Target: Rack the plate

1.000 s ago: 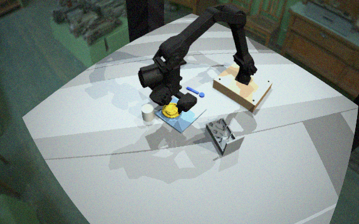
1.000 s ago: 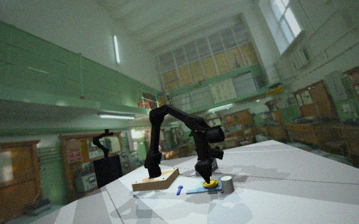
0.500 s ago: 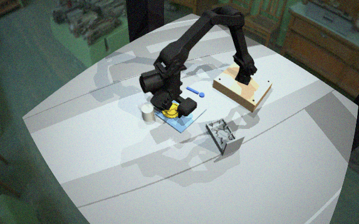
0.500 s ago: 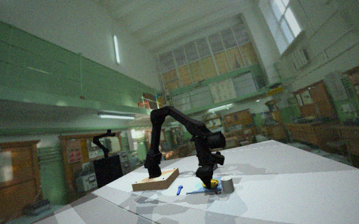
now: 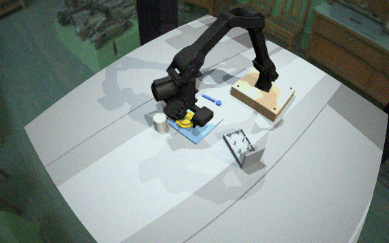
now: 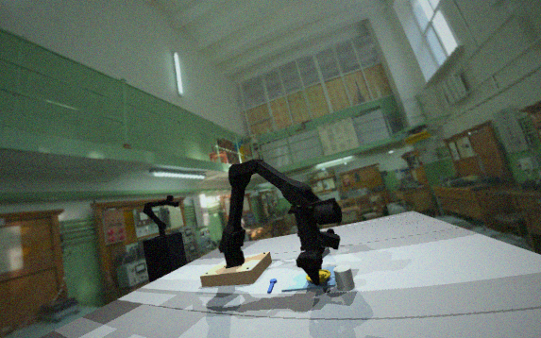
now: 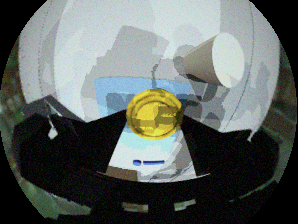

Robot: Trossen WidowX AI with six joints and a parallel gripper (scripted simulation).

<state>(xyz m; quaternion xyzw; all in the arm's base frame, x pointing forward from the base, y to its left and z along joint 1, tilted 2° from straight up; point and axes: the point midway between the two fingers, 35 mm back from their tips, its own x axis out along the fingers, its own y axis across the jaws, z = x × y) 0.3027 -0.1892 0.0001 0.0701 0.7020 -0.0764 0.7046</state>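
yellow plate [image 5: 184, 121] flat on mat, between open jaws

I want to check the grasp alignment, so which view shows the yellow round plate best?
The wrist view: the yellow round plate sits whole on the blue mat. The top view shows only a sliver between the open end effector fingers; the exterior view shows just a small yellow edge under the arm.
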